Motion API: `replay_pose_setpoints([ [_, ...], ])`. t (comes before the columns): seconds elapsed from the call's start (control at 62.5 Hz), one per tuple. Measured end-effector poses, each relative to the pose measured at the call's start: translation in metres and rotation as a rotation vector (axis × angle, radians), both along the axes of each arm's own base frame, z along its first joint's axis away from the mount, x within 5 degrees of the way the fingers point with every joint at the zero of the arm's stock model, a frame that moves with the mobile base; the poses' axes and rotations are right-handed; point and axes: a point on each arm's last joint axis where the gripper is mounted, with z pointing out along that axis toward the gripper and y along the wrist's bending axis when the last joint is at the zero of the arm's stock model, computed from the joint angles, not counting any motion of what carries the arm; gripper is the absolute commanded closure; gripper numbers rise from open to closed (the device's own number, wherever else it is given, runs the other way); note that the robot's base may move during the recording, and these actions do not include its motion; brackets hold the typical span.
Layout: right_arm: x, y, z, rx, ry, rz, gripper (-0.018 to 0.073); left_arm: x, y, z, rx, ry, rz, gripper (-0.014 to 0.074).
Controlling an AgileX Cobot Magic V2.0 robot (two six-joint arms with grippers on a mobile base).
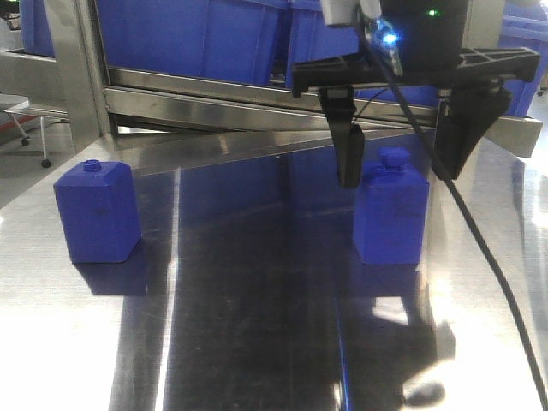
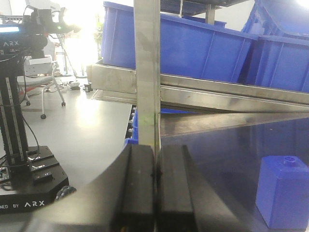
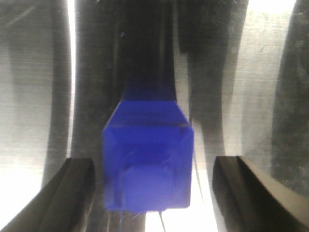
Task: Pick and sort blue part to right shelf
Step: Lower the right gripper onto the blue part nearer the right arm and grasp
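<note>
While R pincer (image 1: 402,171) hangs spread astride blue part (image 1: 392,214) on bench (image 1: 257,342), no grip yet; grasp & sorting remain. L pincer (image 2: 155,193) closed, empty.

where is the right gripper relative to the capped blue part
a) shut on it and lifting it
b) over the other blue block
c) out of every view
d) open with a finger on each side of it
d: the right wrist view shows the blue part standing between the spread fingers of the right gripper, which has not closed on it.
</note>
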Motion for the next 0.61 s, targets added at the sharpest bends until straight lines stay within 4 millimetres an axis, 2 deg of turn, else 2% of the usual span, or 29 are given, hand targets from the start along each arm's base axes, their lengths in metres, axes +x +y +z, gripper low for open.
replay_pose_setpoints([
  [0.608, 0.016, 0.006, -0.035, -0.007, 0.056, 0.000, -0.0017, 0.000, 0.000, 0.000, 0.000, 0.000, 0.000, 0.0472],
])
